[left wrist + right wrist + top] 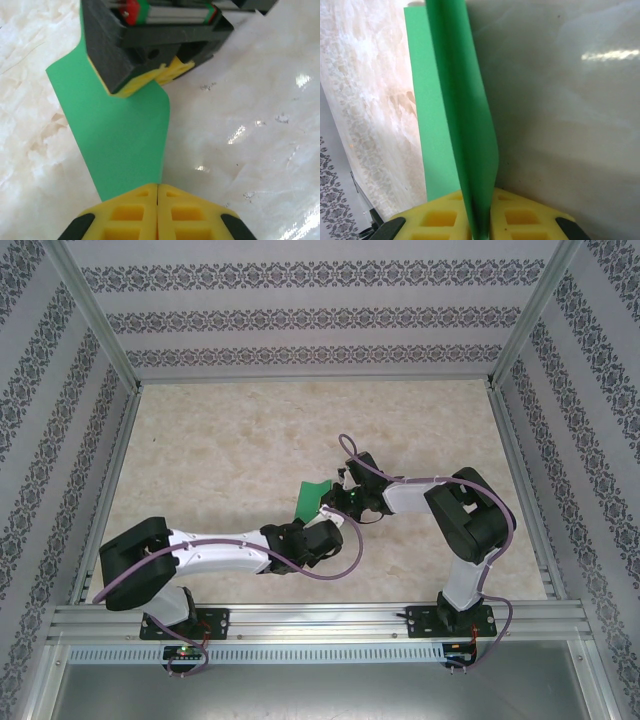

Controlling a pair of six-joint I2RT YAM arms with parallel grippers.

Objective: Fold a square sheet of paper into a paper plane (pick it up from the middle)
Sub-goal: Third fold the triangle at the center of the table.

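**Surface.** A table (220,440) with a glossy, pale, marble-patterned top is taking up the floor of the enclosure. In the left wrist view it is throwing back small bright glints of light.

**Room.** Wallpaper in grey and white bands with a dark ornamental pattern is covering the back wall (310,310) and both side walls. Aluminium posts are rising at the corners, and an aluminium rail (320,618) is running along the near edge and carrying both arm bases.

**Task item.** The sheet of paper (313,498), bright green and folded along its length, is sitting near the middle of the table between the two grippers. One flap is spreading out toward the left over the marble (120,140).

**Left gripper** (322,518). Its yellow fingers are pressing flat together (157,210), and the folded edge of the sheet is running straight into the seam between them, so it is pinching the paper.

**Right gripper** (338,502). It is coming in from the opposite side (150,75). Its yellow fingers are closing narrowly on the paper (480,217), with the green fold (465,100) standing upright out of the slit between them.
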